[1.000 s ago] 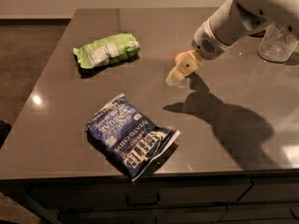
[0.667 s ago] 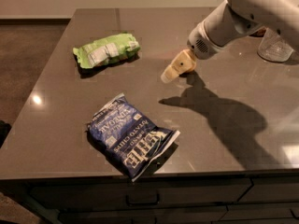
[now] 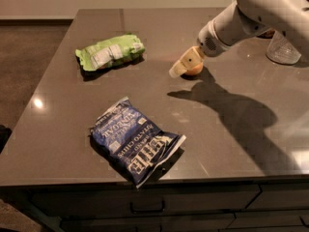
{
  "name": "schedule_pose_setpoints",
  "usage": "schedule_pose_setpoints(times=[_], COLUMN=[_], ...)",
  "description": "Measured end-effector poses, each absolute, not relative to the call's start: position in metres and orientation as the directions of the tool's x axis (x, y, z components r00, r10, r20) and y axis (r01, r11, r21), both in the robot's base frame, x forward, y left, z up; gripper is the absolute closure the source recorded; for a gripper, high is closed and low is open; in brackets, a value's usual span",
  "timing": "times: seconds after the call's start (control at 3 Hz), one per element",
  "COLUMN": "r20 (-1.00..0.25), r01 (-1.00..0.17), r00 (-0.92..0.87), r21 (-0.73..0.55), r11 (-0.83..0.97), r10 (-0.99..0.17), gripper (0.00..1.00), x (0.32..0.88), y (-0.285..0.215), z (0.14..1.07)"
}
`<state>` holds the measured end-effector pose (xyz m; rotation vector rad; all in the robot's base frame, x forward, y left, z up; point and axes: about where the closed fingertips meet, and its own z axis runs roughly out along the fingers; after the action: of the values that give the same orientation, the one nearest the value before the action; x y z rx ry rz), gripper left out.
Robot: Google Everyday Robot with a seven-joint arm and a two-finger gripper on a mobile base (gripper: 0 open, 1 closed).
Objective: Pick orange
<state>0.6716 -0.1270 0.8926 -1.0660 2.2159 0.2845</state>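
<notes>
The orange (image 3: 195, 70) is a small round pale-orange fruit on the grey countertop (image 3: 231, 129), right of the middle toward the back. My gripper (image 3: 179, 68) reaches down from the upper right on a white arm (image 3: 251, 13). Its cream-coloured tip is right at the orange's left front side and covers part of the fruit. I cannot tell whether it touches the orange. The arm's shadow falls on the counter in front of the orange.
A green chip bag (image 3: 110, 52) lies at the back left. A blue chip bag (image 3: 135, 146) lies near the front edge. A clear cup (image 3: 282, 50) stands at the back right behind the arm. Drawers run under the counter's front edge.
The arm has shifted slightly left and toward the back. The orange now shows beside the gripper tip, where before the tip covered it.
</notes>
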Motion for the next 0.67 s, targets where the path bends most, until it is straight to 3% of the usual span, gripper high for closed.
schedule_pose_setpoints(times=[0.33,0.67], r20=[-0.63,-0.614], r01=[-0.759,-0.768], r00=[-0.46,-0.469], r21=[-0.087,-0.071], r11=[0.645,0.637], r10=[-0.626,-0.634], gripper=[0.0,0.22], x=[0.682,0.687], y=[-0.135,-0.138], z=[0.881,0.866])
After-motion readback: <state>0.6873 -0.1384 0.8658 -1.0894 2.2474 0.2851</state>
